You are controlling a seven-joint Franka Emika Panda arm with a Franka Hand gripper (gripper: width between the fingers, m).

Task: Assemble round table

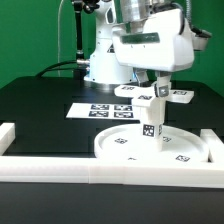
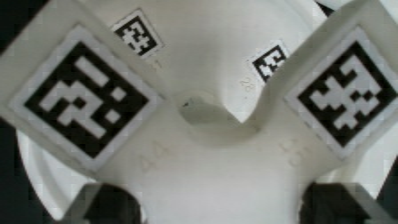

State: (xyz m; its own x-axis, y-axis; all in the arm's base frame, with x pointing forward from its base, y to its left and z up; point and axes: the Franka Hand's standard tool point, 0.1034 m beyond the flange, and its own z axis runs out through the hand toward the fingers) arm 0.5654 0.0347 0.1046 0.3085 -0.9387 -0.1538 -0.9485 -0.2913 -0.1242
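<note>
pincer [image 1: 152, 97] clenched on cross foot [image 1: 152, 94], leg [image 1: 150, 120] standing under it on round disc [image 1: 150, 150] near table front rail; probably screwing foot onto leg, next needs straight twist

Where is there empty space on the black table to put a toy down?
The widest bare patch of the black table lies at the exterior view's left, between the marker board and the white border rail. It is crowded at the right, where the gripper holds the leg with the cross-shaped foot over the round disc.
</note>
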